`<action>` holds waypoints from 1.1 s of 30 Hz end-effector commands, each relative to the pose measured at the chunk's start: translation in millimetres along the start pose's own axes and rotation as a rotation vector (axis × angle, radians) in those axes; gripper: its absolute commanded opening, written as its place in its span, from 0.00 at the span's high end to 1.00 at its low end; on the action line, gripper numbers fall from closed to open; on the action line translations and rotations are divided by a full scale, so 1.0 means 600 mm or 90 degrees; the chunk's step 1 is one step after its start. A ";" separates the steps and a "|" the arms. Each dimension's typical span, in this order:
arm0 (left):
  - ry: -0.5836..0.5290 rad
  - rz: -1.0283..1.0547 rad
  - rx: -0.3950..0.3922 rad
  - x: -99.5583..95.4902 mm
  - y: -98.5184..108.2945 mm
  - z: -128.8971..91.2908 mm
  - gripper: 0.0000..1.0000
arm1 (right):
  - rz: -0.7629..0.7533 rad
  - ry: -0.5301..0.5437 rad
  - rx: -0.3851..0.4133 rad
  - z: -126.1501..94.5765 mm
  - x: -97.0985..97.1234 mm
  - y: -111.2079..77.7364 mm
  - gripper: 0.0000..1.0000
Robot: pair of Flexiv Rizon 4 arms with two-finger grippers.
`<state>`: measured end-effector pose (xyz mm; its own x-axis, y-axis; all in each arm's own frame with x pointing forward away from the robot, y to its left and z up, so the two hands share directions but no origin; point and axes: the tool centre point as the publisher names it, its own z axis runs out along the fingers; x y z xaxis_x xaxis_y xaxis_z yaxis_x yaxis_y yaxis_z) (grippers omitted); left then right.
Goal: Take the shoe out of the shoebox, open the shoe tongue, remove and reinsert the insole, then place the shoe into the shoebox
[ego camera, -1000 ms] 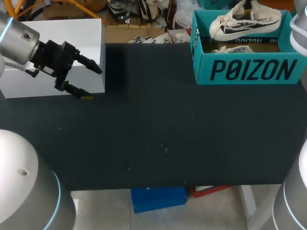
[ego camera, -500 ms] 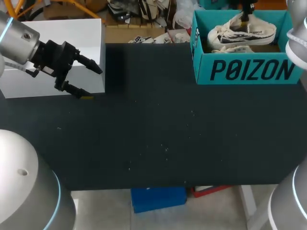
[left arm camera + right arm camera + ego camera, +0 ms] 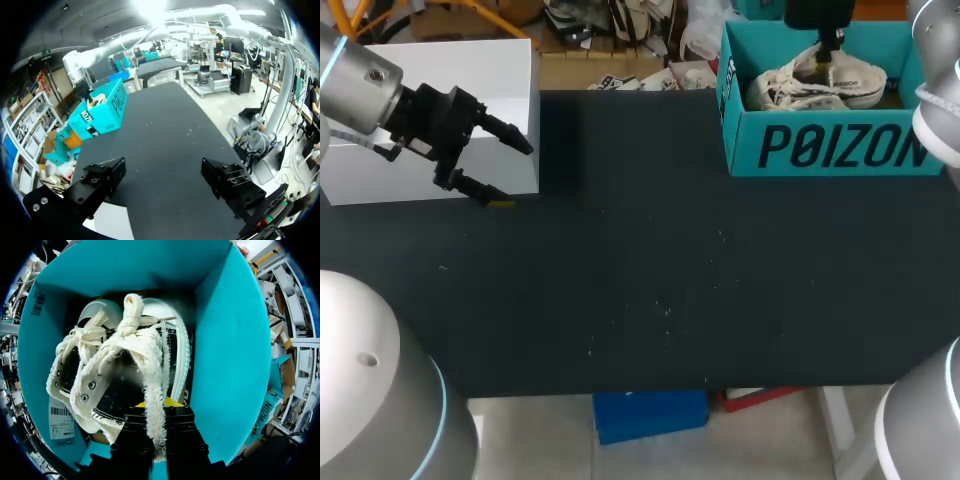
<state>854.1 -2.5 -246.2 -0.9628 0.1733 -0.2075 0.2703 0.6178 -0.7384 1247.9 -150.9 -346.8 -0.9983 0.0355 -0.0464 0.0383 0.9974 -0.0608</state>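
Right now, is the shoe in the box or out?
In: the shoe sits between the walls of the teal shoebox, the right hand clamped on it.

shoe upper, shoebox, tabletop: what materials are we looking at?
shoe: looks like off-white canvas, matte. Signs are the frayed edges and woven laces; the eyelets look metallic.
shoebox: probably cardboard, matte teal. It has thin flat walls with printed lettering.
table: black matte top with pale flecks. The material is unclear, perhaps a mat or laminate.

Pretty plain setup: a matte black desk, dotted with tiny pale specks around the middle. A plain white box sits on it at the far left corner.
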 end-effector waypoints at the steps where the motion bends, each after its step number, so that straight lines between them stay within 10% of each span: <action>1: -0.003 0.001 -0.001 0.001 0.001 0.002 0.00 | 0.003 0.102 0.001 0.012 -0.035 0.002 0.58; 7: -0.003 0.001 -0.001 0.001 0.001 0.002 0.00 | 0.017 0.087 0.013 -0.007 -0.033 -0.006 0.00; 13: -0.003 0.001 -0.001 0.001 0.001 0.002 0.00 | 0.032 0.068 0.037 -0.058 0.006 -0.010 0.02; 17: -0.003 0.001 -0.001 0.001 0.001 0.002 0.00 | 0.049 0.053 0.046 -0.106 0.046 -0.010 0.56; 33: -0.003 0.001 -0.001 0.001 0.001 0.002 0.00 | 0.104 -0.048 0.065 -0.231 0.196 0.053 0.54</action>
<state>854.1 -2.5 -246.2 -0.9628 0.1734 -0.2075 0.2704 0.6178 -0.7384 1191.0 -123.9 -242.6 -0.9726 0.2153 0.0878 0.2016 0.9690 -0.1426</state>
